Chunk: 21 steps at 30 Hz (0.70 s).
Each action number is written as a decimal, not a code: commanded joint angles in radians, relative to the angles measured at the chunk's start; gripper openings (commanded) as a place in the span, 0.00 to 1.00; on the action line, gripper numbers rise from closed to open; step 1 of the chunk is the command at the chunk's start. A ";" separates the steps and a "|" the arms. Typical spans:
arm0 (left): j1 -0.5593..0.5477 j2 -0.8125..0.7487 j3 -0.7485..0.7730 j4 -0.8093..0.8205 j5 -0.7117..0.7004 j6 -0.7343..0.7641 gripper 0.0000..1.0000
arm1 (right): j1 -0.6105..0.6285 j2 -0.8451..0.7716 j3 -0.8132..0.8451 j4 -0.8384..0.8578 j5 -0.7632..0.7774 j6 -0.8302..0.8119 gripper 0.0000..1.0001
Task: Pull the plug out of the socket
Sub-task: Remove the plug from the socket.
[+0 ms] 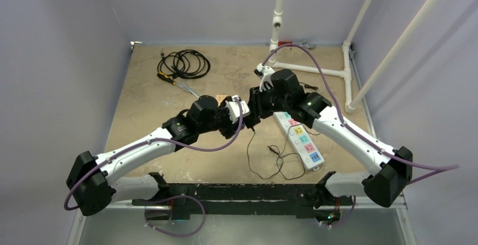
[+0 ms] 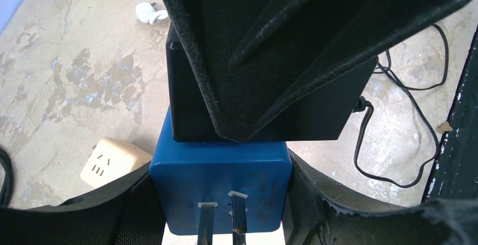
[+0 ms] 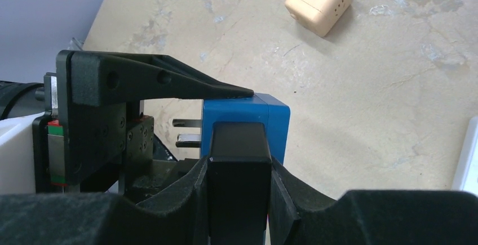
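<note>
plug [image 3: 237, 149] and socket [image 2: 220, 172] hanging mid-air over table [image 1: 146, 87] centre, faces touching, seemingly mated; in left wrist view plug sitting at 12 o'clock of socket; left gripper [image 2: 221, 205] clamping blue socket across flat sides, prongs pointing back at wrist; right gripper [image 3: 237, 200] pinching black plug, jaws narrow; cord [image 1: 251, 155] trailing toward 6 o'clock; both looking rigid, light, smooth plastic, probably slipping under hard pull; judging flat sides best hold, pulling straight apart, avoiding cord

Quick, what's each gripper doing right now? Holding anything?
Left gripper: closed on the blue socket block.
Right gripper: closed on the black plug.
</note>
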 commanded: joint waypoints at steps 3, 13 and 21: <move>0.031 -0.004 0.032 -0.041 -0.023 -0.047 0.00 | -0.017 -0.031 0.025 -0.016 0.060 -0.045 0.00; 0.021 -0.005 0.026 -0.045 -0.024 -0.023 0.00 | -0.117 -0.014 0.005 0.034 -0.196 -0.071 0.00; 0.013 -0.002 0.029 -0.048 -0.034 -0.026 0.00 | -0.135 -0.010 0.007 0.051 -0.228 -0.073 0.00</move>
